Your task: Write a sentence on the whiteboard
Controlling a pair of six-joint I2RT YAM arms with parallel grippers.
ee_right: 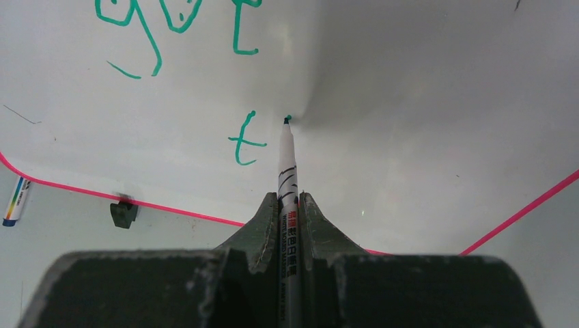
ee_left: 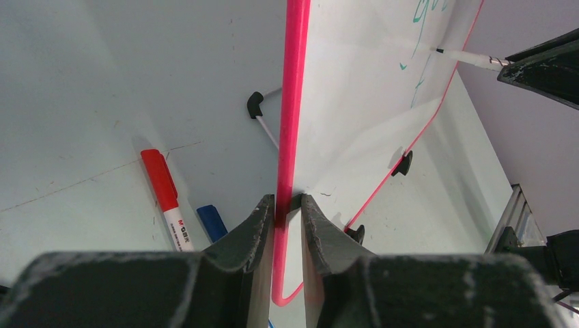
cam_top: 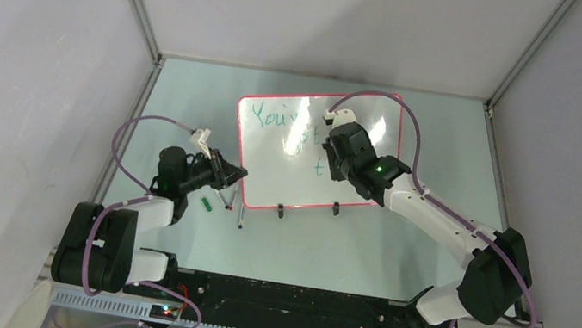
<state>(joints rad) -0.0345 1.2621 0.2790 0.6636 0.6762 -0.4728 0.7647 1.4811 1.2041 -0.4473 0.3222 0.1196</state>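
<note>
The whiteboard (cam_top: 269,169), white with a red-pink rim, stands tilted on the table. The teal sentence (cam_top: 273,118) starts at its upper left; the right wrist view shows "got" above a lone "t" (ee_right: 244,140). My left gripper (cam_top: 238,175) is shut on the board's lower left rim (ee_left: 292,102), one finger (ee_left: 256,222) on each side of it. My right gripper (cam_top: 334,155) is over the board, shut on a white marker (ee_right: 287,171). The marker's tip touches the board just right of the "t". The marker also shows in the left wrist view (ee_left: 471,59).
Two black clip feet (cam_top: 280,209) (cam_top: 336,209) are on the board's near edge. Loose markers lie on the table left of the board: a red one (ee_left: 164,195) and a blue one (ee_left: 213,222). A green cap (cam_top: 206,203) lies near my left arm.
</note>
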